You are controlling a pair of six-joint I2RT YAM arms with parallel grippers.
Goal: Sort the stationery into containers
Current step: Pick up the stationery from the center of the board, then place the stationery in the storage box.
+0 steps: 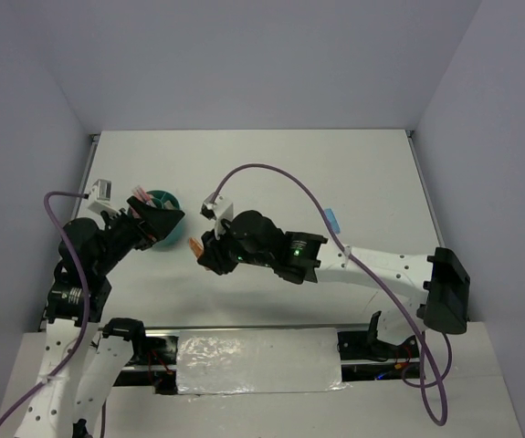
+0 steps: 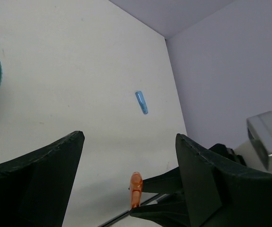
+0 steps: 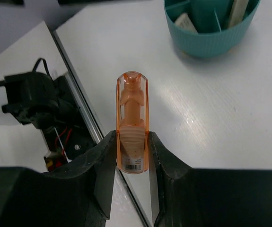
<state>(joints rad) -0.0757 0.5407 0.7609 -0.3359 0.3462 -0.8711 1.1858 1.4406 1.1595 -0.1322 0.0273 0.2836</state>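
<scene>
Closest to the lens, we saw the right end effector [image 3: 132, 158] clamped on the orange pen [image 3: 132, 113], the pen's long axis running straight out beyond the jaws. The teal organiser [image 3: 210, 38] stood on the bench [image 3: 230, 123], ahead and off to the pen's right, well apart. The left end effector [image 2: 128, 165] gaped empty, and we judged it nearer the organiser.

Teal organiser [image 1: 163, 196] mostly behind left claw [image 1: 169, 226]; orange pen [image 1: 194, 245], from above, mostly within right claw [image 3: 132, 139].
</scene>
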